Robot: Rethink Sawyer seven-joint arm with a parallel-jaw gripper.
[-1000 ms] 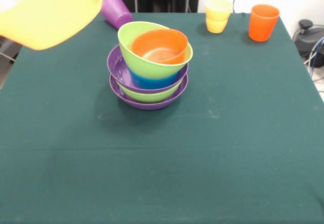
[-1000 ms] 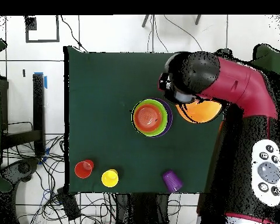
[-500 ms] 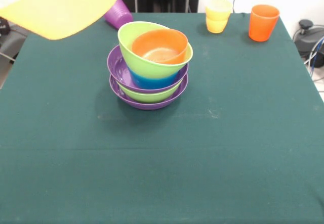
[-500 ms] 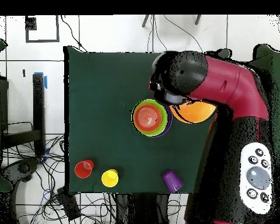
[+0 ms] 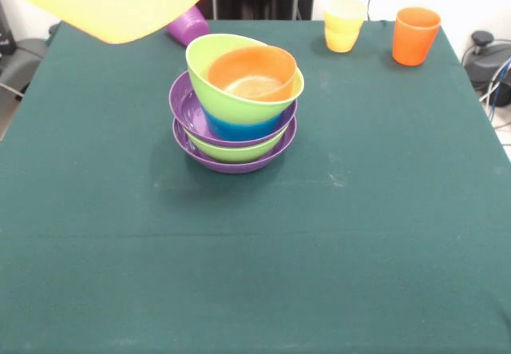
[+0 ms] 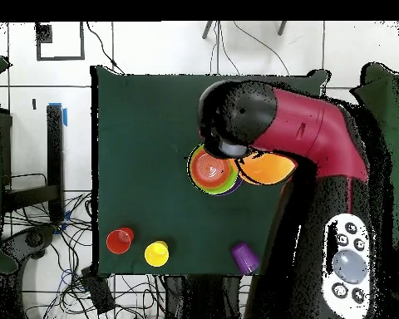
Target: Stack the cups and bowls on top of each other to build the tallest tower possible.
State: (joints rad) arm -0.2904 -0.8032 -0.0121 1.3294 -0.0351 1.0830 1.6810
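Observation:
The tower [image 5: 235,106] stands at mid-table: a purple bowl at the bottom, then green, purple, blue and a tilted green bowl [image 5: 227,90], with a small red-orange bowl [image 5: 251,73] inside the top one. The very large yellow-orange bowl [image 5: 120,2] hangs in the air up and left of the tower, close to it. In the overhead view it [image 6: 265,169] sits under the arm [image 6: 294,133], beside the tower [image 6: 209,169]. The arm's wrist hides the gripper. A ribbed purple cup [image 5: 188,26] lies on its side behind the tower.
Stacked yellow-orange cups [image 5: 344,24] and an orange-red cup [image 5: 415,35] stand at the table's far right edge in the front view. In the overhead view they sit at the bottom left, yellow [image 6: 156,253] and orange-red [image 6: 119,241], with the purple cup [image 6: 245,257] to their right.
The held yellow-orange bowl has moved right in the front view, closer to the tower. In the overhead view the arm has swung left over the tower's edge.

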